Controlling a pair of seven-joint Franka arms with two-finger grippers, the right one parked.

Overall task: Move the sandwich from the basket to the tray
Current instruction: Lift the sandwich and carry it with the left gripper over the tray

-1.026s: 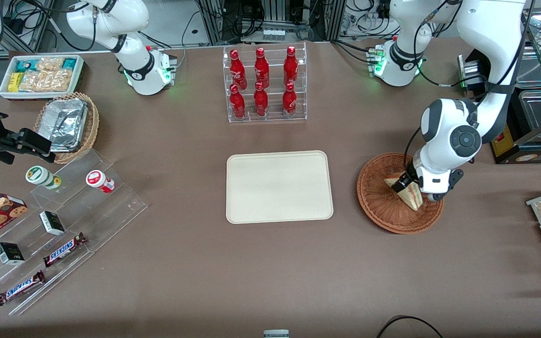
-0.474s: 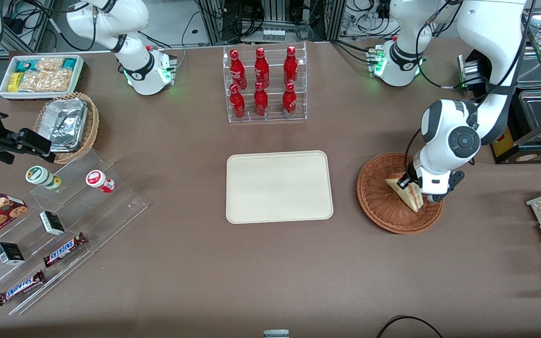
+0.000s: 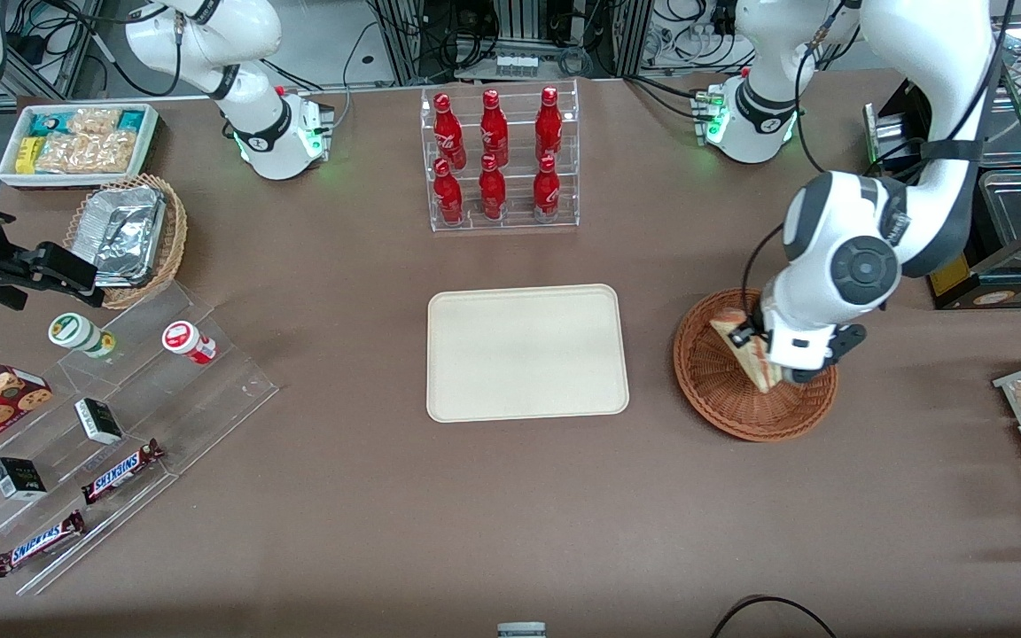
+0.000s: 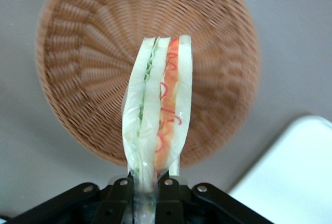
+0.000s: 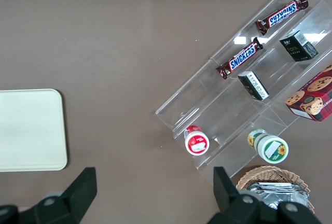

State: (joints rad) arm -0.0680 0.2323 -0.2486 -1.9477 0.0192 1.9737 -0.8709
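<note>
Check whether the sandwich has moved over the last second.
Yes. Clamped in the left arm's tool, the sandwich has shifted toward the tray and lifted clear above the wicker basket, which hasn't moved.

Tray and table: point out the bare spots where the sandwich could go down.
The tray is bare across its whole surface. Bare table lies between it and the basket, and nearer the front camera. The gripper holds the sandwich above the basket. It is crowded at the bottle rack and snack shelves.

The wrapped sandwich (image 4: 155, 115) hangs on edge above the brown wicker basket (image 3: 723, 390), pinched by the end effector (image 4: 148, 185). The cream tray (image 3: 526, 352) lies mid-bench.
</note>
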